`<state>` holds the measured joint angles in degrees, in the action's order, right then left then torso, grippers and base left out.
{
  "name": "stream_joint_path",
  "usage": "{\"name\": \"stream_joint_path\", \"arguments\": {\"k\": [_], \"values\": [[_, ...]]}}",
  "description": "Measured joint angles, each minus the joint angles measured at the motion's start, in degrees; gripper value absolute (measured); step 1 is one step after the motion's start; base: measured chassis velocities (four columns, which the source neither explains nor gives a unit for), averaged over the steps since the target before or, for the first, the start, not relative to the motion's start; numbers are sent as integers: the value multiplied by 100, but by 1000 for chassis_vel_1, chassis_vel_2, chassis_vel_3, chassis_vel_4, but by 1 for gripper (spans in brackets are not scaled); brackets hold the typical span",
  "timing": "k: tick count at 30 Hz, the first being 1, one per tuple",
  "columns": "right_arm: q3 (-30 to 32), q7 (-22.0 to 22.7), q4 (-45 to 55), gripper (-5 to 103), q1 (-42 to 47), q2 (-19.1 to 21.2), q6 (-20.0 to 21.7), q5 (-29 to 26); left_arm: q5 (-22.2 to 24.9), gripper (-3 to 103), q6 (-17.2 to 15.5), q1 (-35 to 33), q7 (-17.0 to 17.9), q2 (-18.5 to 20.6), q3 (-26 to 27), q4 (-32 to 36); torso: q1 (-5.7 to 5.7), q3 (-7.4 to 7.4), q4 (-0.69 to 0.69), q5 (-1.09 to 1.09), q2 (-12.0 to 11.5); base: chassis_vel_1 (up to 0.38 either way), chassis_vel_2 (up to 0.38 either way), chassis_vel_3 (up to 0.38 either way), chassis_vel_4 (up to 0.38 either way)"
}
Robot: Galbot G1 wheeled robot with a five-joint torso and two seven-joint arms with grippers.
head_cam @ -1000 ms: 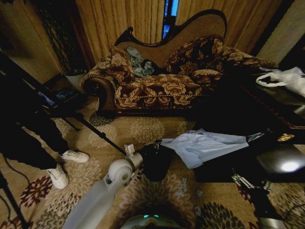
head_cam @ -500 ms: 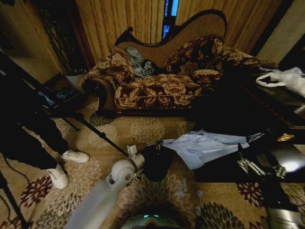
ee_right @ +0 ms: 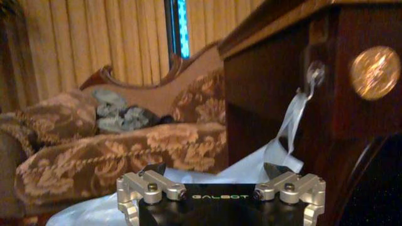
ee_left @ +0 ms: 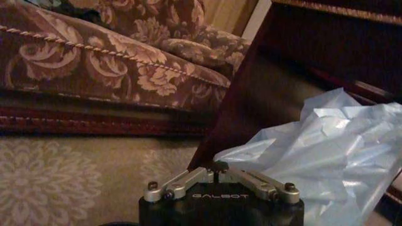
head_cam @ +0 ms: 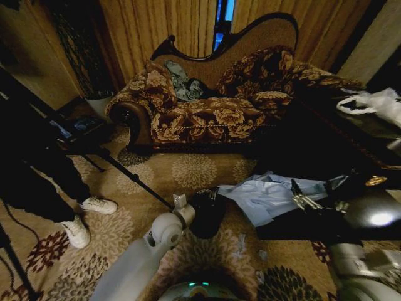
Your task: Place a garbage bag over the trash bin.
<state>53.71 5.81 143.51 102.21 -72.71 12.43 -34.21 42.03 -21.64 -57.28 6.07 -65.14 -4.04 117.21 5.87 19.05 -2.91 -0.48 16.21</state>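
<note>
The garbage bag [head_cam: 269,195] hung stretched between the left gripper and the knob on the low table's [head_cam: 369,213] side, just beside the trash bin [head_cam: 207,210]. The right gripper [head_cam: 299,199], jaws spread wide, hovered at the bag. The left gripper [head_cam: 210,194], jaws closed, was at the bin.

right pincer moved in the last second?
Yes. The right pincer has gone up and leftward from beside the low table onto the garbage bag.
</note>
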Motion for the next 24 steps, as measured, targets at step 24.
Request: {"name": "stream_joint_path", "arguments": {"k": [24], "values": [[-1011,627,-25,100,-329,911,392,-223,-340,0,25,161,-16,-287,-278,-393,0,0,0,-1,0,0,0,0,0]]}}
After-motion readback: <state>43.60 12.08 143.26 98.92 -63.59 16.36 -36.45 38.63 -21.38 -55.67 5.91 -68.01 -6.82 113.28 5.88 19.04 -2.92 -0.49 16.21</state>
